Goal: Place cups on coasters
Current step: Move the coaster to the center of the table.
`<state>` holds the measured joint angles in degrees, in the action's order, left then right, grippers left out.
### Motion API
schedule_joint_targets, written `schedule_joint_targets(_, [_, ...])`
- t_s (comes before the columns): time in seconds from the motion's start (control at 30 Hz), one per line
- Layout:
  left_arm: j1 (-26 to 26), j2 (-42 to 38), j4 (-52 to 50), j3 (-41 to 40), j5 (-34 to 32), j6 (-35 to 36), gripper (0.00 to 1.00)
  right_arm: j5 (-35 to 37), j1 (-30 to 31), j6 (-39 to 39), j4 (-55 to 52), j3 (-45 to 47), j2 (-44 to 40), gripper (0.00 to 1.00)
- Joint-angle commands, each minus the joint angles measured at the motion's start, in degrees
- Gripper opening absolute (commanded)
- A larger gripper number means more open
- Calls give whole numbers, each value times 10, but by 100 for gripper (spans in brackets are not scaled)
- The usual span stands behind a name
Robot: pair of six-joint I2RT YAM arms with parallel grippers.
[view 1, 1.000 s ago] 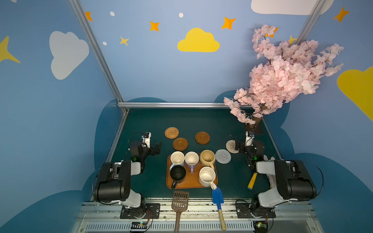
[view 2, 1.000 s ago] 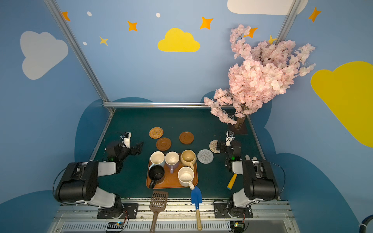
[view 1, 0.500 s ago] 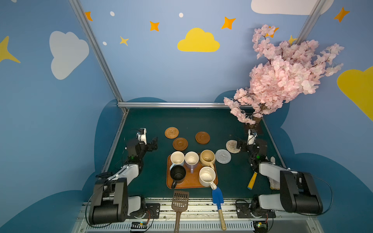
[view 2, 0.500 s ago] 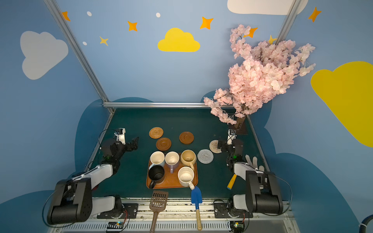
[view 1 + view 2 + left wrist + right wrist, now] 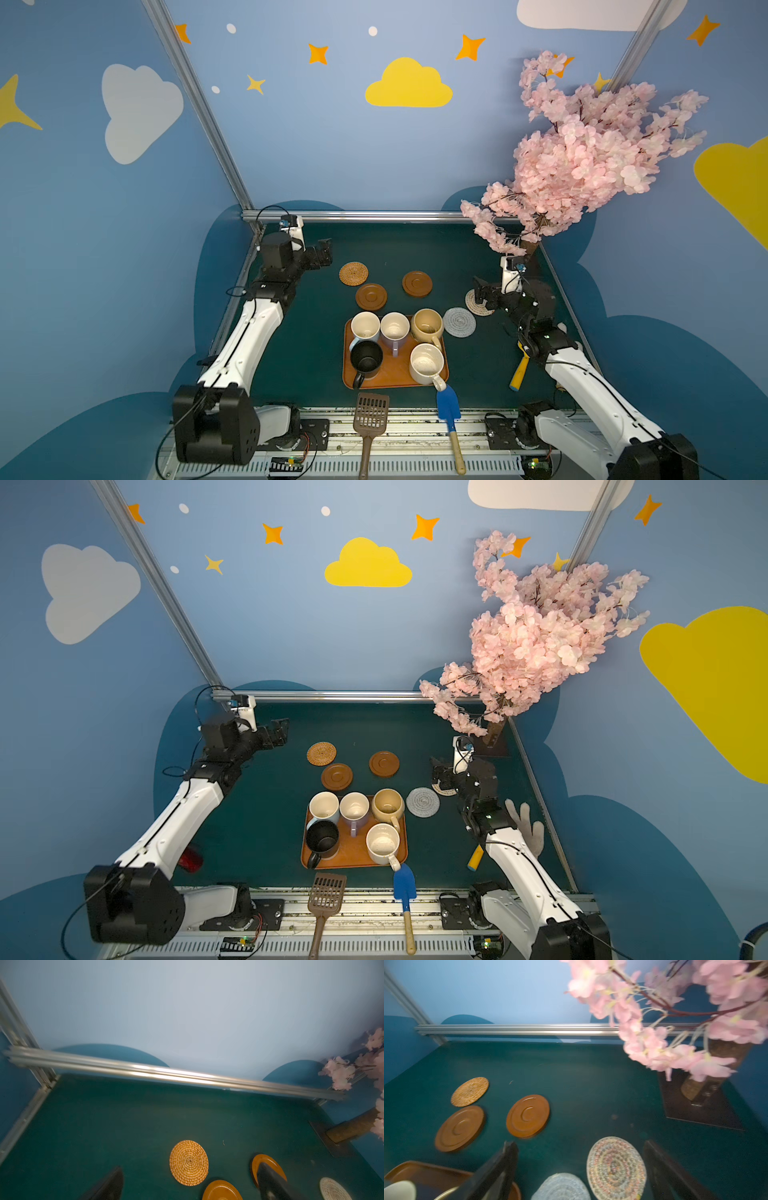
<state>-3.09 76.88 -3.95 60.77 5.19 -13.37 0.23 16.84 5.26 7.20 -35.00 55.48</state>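
Partly hidden by open, empty right end effector [image 5: 483,292]: cream coiled-rope coaster [image 5: 472,304]; five handled mugs [image 5: 395,326] on orange rectangular tray [image 5: 395,373] (wrist views blurred); left end effector [image 5: 326,252] open too, outstretched near round rattan coaster [image 5: 353,273].

Looks like robot lab test booth, dressed as playful set. Boxed in by metal frame bars [image 5: 374,216] and blue walls [image 5: 311,145] painted with clouds [image 5: 409,85] and stars [image 5: 318,53]. Fitted with two white robot arms [image 5: 253,332], bolted on slotted metal rail [image 5: 411,426] at front edge, bare circuit board [image 5: 286,461] beside. Covered with green table mat [image 5: 395,253]; decorated with fake pink blossom tree [image 5: 582,166] in corner.
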Motion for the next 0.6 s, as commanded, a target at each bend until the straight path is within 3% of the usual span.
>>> schedule_joint_targets(0.0, [-17, 76, -130, 42, -2, -20, 99, 5, 38, 8, -82, -64, 20, 94])
schedule_joint_targets(0.2, [-46, 222, -186, 159, -1, -2, 99, 23, 120, -15, -101, -161, 119, 92])
schedule_joint_targets(0.57, [-98, 441, -338, 371, -99, 32, 99, 20, 244, -66, -134, -305, 326, 91])
